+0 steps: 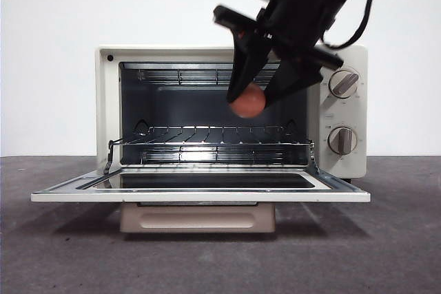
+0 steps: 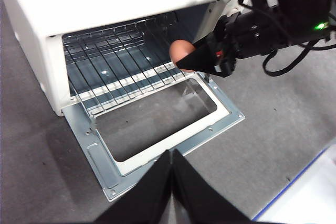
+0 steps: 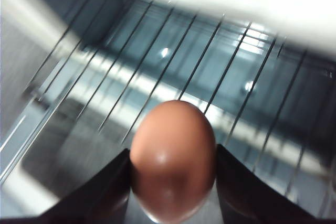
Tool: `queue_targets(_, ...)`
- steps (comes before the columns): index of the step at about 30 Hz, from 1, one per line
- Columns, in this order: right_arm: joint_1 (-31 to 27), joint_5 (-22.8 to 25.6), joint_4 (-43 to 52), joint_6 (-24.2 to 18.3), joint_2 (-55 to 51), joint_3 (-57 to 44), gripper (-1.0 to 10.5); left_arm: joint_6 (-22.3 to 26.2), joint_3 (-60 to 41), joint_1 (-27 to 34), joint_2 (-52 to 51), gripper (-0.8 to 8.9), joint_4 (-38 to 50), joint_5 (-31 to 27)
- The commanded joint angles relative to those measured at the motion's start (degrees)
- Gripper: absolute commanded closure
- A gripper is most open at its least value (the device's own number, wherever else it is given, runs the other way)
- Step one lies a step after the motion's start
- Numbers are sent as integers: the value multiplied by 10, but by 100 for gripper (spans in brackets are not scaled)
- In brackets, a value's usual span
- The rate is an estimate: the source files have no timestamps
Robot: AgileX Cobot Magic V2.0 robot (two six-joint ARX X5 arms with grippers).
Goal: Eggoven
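Right gripper (image 1: 252,101) clamping egg (image 1: 248,101) before open oven (image 1: 107,101), above rack (image 1: 207,135), left gripper (image 2: 171,153) clenched empty, seen only in its wrist view

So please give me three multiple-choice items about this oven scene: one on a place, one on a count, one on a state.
1. Where is the egg?
A. on the wire rack
B. held in the air before the oven opening
C. on the table

2. How many knobs has the toaster oven?
A. one
B. two
C. three

3. How is the oven door?
A. shut
B. half open
C. folded down flat

Answers: 1 B, the right gripper clamps it above the wire rack. 2 B, two show on the front panel. 3 C, it lies level before the opening.
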Motion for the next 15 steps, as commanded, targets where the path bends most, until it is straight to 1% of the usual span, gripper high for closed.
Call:
queue_targets(1,-6,-2,23,16,22,8,943,11,3,8,-3,807,0,3)
queue_targets(7,-19,-2,38,20,51,8,943,13,3,16,-3,807,-13,3)
queue_targets(15,-20,-2,35,20,61,8,943,13,3,16,-3,807,-17,3)
